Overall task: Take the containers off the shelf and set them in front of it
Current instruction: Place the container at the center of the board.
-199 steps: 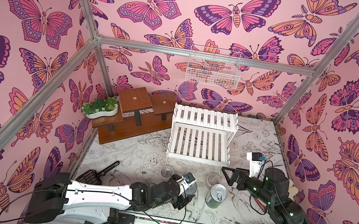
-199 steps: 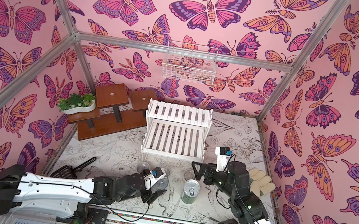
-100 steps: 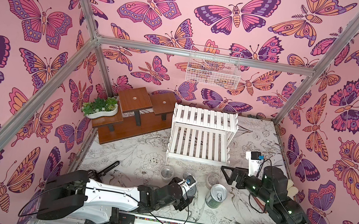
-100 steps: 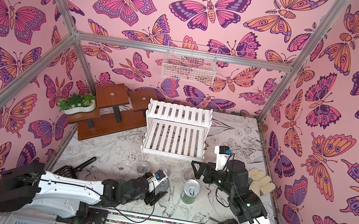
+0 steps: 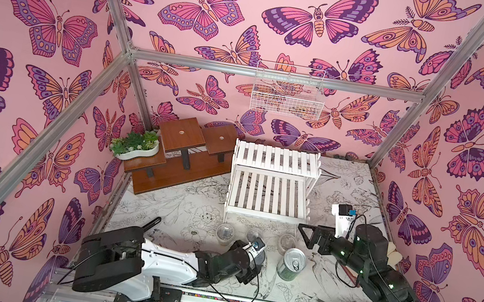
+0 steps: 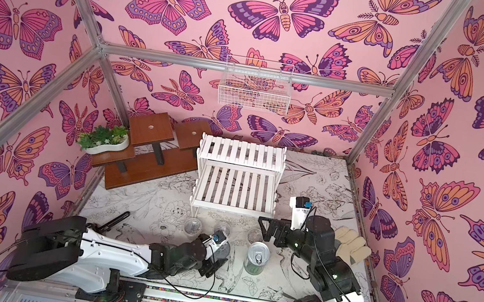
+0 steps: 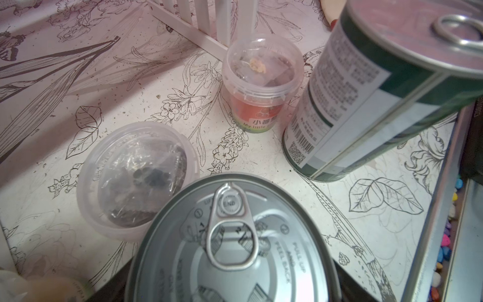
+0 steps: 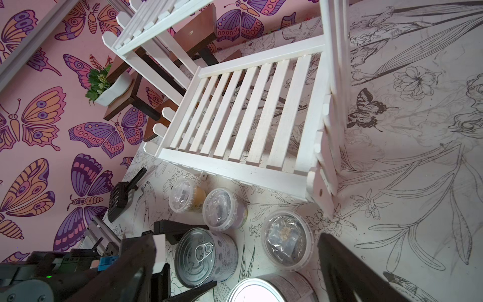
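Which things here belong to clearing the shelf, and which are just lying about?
Job: shelf, yellow tub, purple tub, orange tub, green-striped can, pale can.
Lying about: brown stand, planter, wire basket, black slotted tool.

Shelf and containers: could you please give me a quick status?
Right claw open. Left claw astride pale can, grip unclear. Shelf bare; five containers down in front. Nothing blocking.
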You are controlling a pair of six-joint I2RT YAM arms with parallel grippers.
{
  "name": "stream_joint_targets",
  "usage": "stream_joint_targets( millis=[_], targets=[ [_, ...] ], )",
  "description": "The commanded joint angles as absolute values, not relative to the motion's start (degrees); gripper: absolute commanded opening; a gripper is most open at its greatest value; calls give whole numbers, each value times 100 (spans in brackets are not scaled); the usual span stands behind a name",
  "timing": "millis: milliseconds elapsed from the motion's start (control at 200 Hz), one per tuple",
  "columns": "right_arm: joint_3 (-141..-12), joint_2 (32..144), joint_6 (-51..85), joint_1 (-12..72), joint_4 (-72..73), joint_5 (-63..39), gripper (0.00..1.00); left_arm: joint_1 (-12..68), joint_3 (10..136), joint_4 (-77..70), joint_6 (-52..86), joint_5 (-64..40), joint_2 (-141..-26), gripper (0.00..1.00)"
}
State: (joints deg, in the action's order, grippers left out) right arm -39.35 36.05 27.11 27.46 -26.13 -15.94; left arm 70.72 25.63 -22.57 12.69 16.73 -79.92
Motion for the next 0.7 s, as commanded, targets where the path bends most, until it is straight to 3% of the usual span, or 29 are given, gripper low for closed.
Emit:
stream_joint_targets(
  millis=[0,356,696],
  targets=[
    [-4077,3556,2663,2710,-2654,-1541,99,7022,2475,-2471,1335,1720,-7959,86],
    [-4065,3486,2623,2707,-2691,-1530,99,7053,2534,-1985,1144,1529,-7408,100],
    [-4001,3622,2260,2553,-2690,-1139,99,7136,2989,-503,764,2634,-6021,100]
  ],
)
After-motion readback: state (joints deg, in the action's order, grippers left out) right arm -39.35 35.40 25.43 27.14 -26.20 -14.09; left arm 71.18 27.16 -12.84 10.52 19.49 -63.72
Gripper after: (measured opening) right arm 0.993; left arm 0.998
